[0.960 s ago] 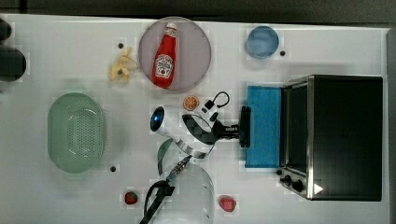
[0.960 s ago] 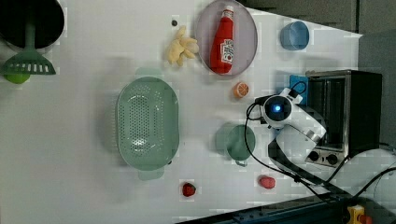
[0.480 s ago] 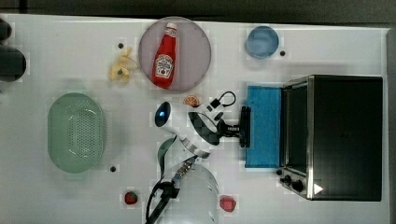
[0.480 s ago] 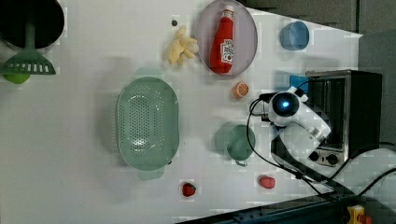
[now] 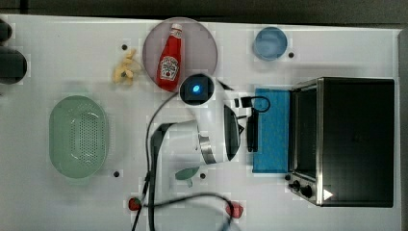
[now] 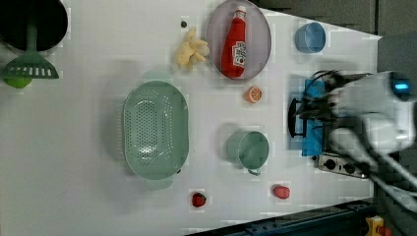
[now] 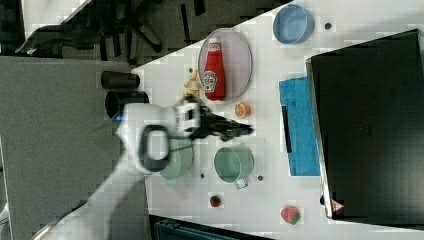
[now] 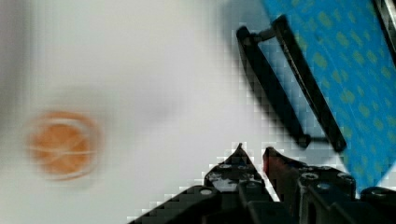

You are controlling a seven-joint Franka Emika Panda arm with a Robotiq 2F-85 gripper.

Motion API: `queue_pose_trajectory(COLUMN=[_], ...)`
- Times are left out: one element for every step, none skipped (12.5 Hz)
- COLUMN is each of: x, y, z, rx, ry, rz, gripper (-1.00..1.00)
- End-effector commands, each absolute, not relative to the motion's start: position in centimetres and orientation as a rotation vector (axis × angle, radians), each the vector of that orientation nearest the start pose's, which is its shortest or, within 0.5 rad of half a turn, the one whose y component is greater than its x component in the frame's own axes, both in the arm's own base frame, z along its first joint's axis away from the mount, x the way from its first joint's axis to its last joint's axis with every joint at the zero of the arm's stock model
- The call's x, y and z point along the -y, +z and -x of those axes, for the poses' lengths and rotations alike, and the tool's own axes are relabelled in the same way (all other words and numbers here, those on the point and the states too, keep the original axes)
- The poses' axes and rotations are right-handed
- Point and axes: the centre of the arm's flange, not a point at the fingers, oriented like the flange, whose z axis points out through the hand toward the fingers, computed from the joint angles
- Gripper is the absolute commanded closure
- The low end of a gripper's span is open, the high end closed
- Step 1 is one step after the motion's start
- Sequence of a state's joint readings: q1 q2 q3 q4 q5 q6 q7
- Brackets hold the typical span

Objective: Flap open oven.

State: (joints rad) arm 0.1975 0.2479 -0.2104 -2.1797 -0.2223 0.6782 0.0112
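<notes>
Beyond the fingers, oven (image 5: 353, 139) sits at the table (image 5: 57, 197) edge, its blue glass door (image 5: 272, 130) already flapped flat onto the table, so the opening looks done. Handle bar (image 8: 275, 81) lies just ahead of the gripper (image 8: 252, 156); fingers nearly together, empty, clear of it. Orange slice (image 8: 63, 144) lies off to one side.

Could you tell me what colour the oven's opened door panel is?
Bright blue, clearest in the top view on the oven door.
</notes>
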Motion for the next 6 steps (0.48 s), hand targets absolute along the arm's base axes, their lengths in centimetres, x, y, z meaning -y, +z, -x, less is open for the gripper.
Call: queue_pose_trajectory(x=[0.8, 1.2, 1.6, 2.3, 2.9, 3.4], y=[39.9, 43.6, 47.2, 50.5, 52.9, 54.5], z=[-54.2, -53.7, -53.4, -53.0, -52.4, -51.6], rx=[-1.273, -1.286, -1.291, -1.302, -1.317, -1.34], ry=[0.033, 0.019, -0.025, -0.069, -0.077, -0.054], rz=[2.977, 2.948, 2.923, 2.898, 2.881, 2.872], gripper=[0.65, 0.65, 0.65, 0.65, 0.65, 0.65])
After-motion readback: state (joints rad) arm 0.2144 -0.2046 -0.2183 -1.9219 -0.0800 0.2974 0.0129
